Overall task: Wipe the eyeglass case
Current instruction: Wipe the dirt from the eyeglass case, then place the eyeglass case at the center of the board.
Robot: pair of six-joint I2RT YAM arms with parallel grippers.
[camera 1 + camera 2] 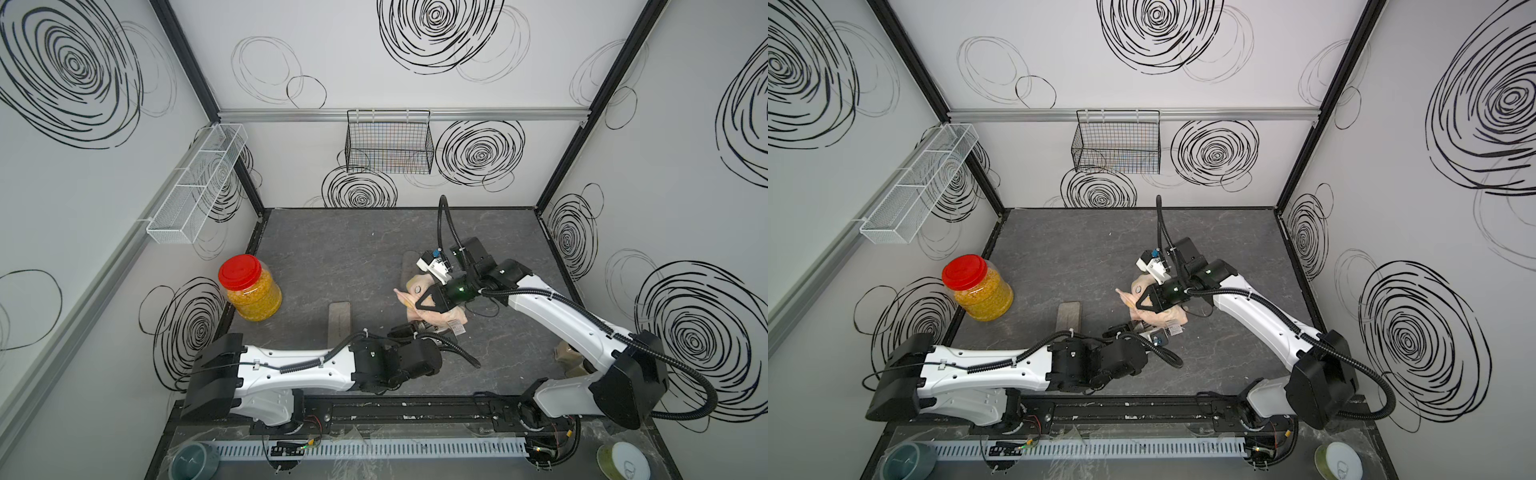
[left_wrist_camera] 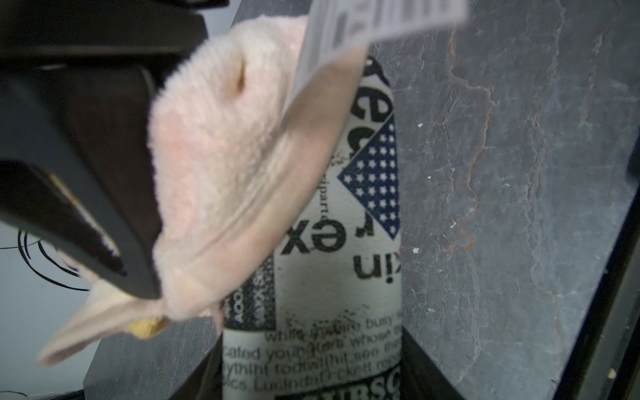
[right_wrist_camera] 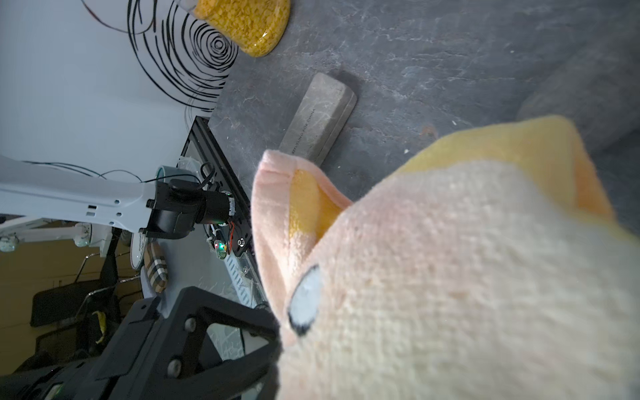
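**Eyeglass case** point(image 2: 332, 277): newsprint-patterned and long. In the left wrist view it runs up the middle of the frame from the bottom edge. In both top views it is near the centre, in the lower half of the frame, almost wholly hidden under the cloth point(image 1: 442, 318). It is lifted off the table.

**Left gripper** point(image 2: 308, 379): clamped on the near end of the case, with one jaw on each side at the bottom of the wrist frame. The case fills the gap between them.

**Right gripper** point(image 1: 419, 298): pinched tight on the bunched pink-and-yellow cloth, which fills the lower right of the right wrist view. The cloth drapes over the upper part of the case. Its paper tag shows at the top of the left wrist frame.

**Step in hand (judgement):** a wiping stroke along the case.
- Lay a flat fold of cloth on the printed face and press lightly.
- Draw the cloth lengthwise toward the free end, away from the holding jaws.
- Hold the left clamp steady so the case does not pivot under the rub.
- Keep the black finger off the case, so that fabric rubs it and not plastic.
- Much of the printed face lies bare, so coverage looks partial.

**Surroundings:** a grey case point(image 1: 340, 318) lies apart, left of centre, and neither gripper touches it. A red-lidded jar point(image 1: 251, 286) stands at the table's left edge, well apart from both arms.
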